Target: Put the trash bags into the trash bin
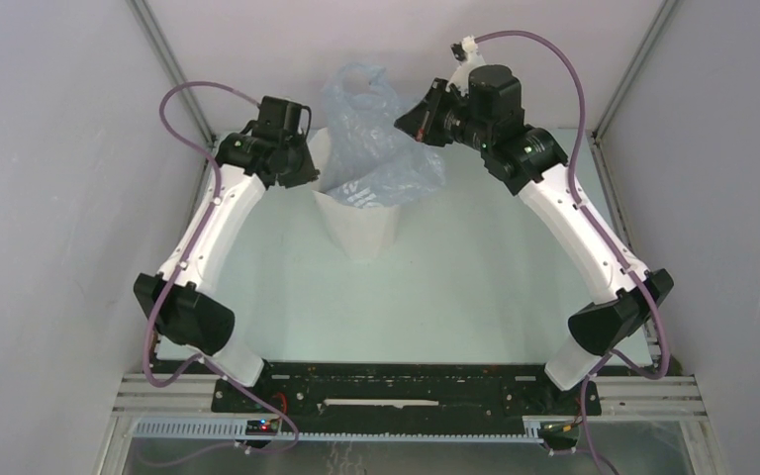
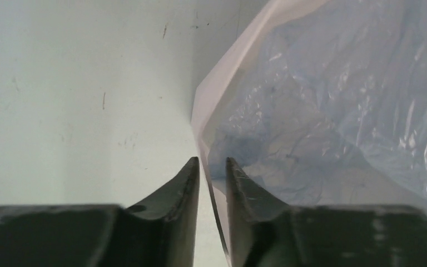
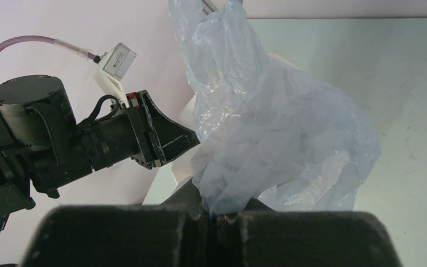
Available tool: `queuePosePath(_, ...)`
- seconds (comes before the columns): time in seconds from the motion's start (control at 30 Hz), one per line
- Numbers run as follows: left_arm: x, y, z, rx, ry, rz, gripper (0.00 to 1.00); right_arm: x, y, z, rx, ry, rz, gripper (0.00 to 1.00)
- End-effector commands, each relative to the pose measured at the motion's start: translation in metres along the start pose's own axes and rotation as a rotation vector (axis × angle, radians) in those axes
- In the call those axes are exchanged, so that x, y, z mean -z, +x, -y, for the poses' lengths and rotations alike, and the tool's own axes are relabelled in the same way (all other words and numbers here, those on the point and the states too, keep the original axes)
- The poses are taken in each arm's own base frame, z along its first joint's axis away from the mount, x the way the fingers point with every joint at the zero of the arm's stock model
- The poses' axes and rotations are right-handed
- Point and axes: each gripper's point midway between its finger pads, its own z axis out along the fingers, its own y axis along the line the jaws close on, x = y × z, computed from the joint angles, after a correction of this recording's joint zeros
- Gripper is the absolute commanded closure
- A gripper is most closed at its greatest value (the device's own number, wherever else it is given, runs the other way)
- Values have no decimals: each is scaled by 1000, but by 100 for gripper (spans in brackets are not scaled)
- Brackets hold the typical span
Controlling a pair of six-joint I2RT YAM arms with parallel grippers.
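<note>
The trash bin (image 1: pixel 358 223) is seen upright on the pale table (image 1: pixel 485 287), a little toward 12 o'clock from the table's middle in the top view. The trash bag (image 1: pixel 376 139) is bunched over the bin's mouth. Part of the wrinkled blue film is sunk inside the rim, and the rest is heaped above it and spilled over the edge toward 3 o'clock. One loop handle is raised toward 12 o'clock.

The left gripper (image 1: pixel 305 163) is placed at the 9 o'clock side of the bin's rim. In the left wrist view its two fingers (image 2: pixel 186 183) are drawn close together with only a narrow slit left between them. The white rim of the bin (image 2: pixel 203 105) is seen running down into that slit, with one finger outside the wall and the other inside, against the blue film (image 2: pixel 333 94). Whether the wall is actually clamped cannot be told (the contact itself is hidden behind the fingertips).

The right gripper (image 1: pixel 418 117) is held at about 1 o'clock from the bin, above rim height. In the right wrist view its jaws are pressed fully together, and a fold of the bag (image 3: pixel 267 128) is pinched between them, the film fanning upward from the right gripper (image 3: pixel 216 210).
</note>
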Motion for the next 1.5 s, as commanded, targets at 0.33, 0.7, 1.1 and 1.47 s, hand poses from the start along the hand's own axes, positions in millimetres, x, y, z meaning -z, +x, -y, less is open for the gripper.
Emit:
queuePosePath(0.33,69,57,49,93,288,-110,100,62,-16,-40,93,-47,62,100)
queuePosePath(0.7,82,67,64,-6,308,-90,54,94,30,-34,77,-117,1,100)
queuePosePath(1.1,218,8,87,2,675,211,11,113,30,-37,93,-165,-13,100)
queuePosePath(1.47,167,-42,139,-159,552,347,7,123,33,-53,74,-226,-28,100)
